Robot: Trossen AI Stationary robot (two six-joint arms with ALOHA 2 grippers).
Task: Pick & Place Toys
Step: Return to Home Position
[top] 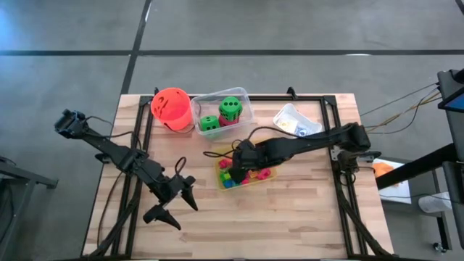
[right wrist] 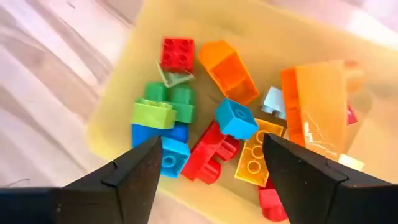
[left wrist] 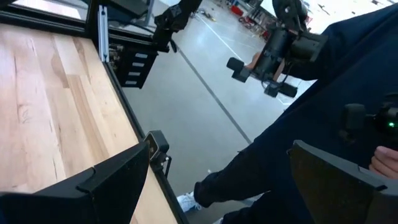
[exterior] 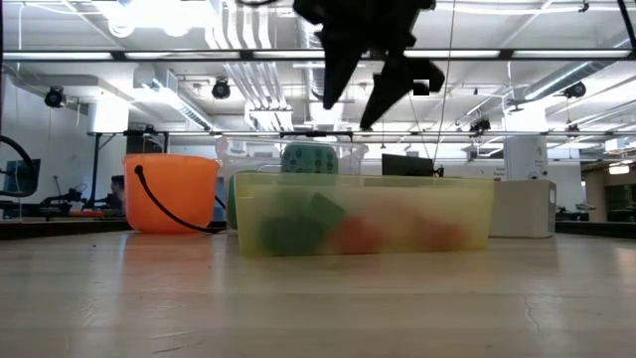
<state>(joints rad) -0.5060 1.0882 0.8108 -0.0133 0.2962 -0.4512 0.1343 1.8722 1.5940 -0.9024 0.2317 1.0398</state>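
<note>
Right gripper [right wrist: 210, 152] hangs over the yellow tray [right wrist: 111, 115], jaws spread and empty.
The blocks [right wrist: 239, 121] (red, blue, green, orange, yellow) lie heaped inside that tray, mid-table. Two green dice [top: 230, 107] sit in the clear tray [top: 245, 93] behind it, beside the orange bucket [top: 171, 107]. The left gripper [top: 187, 216] waits over the table's left side, well apart, jaws spread wide, holding nothing.

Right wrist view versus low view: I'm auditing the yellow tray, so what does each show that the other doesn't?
Only the right wrist view resolves single toys: a red block, an orange block, a blue block. Only the low view shows the orange bucket and a green die behind the yellow tray. Both show that tray with the open right pincer above it. The left pincer shows in neither.
</note>
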